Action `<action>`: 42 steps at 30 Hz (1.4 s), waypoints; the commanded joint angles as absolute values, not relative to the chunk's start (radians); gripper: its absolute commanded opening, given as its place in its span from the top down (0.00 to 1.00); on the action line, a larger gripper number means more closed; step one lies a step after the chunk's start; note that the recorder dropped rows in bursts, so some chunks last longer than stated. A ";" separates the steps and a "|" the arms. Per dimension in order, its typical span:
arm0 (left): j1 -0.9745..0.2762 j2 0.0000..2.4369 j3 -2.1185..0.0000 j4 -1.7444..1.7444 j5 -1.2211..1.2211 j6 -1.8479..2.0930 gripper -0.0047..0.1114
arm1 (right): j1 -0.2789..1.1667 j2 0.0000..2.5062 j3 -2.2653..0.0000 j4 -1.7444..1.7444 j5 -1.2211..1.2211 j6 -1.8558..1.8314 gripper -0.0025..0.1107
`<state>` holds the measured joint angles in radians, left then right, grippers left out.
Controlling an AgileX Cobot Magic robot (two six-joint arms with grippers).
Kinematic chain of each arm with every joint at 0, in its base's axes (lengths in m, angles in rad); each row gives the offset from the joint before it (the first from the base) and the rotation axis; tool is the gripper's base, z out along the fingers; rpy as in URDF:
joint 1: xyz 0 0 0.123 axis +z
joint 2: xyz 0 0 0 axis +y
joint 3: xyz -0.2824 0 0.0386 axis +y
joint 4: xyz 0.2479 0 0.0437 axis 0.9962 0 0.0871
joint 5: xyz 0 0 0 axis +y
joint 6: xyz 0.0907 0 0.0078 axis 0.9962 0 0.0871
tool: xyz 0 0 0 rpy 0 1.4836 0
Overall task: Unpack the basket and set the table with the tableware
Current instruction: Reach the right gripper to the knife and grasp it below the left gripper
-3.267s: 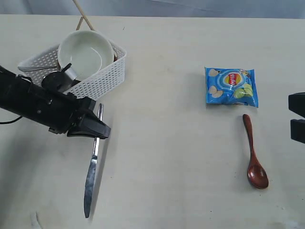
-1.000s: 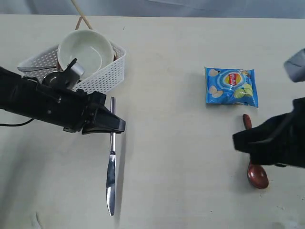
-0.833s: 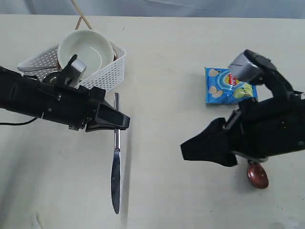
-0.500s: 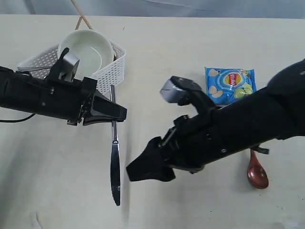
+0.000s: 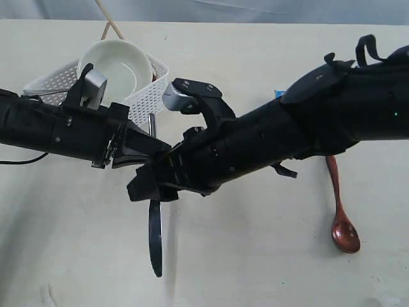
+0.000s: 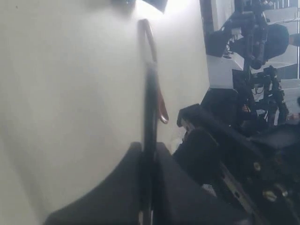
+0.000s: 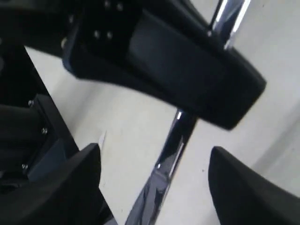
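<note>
Reaching across the exterior view, the right gripper (image 5: 146,187) sits beside the left gripper (image 5: 148,153), which holds the knife (image 5: 155,240) near the basket (image 5: 137,105). Left wrist: fingers (image 6: 117,187) clamped on knife. Right wrist: fingers (image 7: 70,183) wide apart astride it, gripping nothing.

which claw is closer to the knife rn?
Left. The left claw is shut on the knife at its handle. The right claw is open just past that grip toward the blade, one finger on each side of the knife, apparently not touching it.
</note>
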<state>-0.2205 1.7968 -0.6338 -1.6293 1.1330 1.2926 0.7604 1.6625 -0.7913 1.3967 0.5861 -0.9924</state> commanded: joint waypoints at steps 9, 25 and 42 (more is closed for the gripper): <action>-0.220 1.785 -0.630 -1.629 1.163 1.285 0.96 | 0.761 1.691 -0.824 1.388 0.553 -0.918 0.56; -0.220 1.785 -0.630 -1.622 1.155 1.285 0.96 | 0.761 1.691 -0.824 1.388 0.612 -0.885 0.98; -0.220 1.770 -0.630 -1.601 1.166 1.319 0.52 | 0.759 1.691 -0.824 1.385 0.583 -0.848 0.98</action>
<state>-0.2186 1.7875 -0.6338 -1.6028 1.1521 1.3051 0.7619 1.6962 -0.8189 1.3918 0.5931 -0.8554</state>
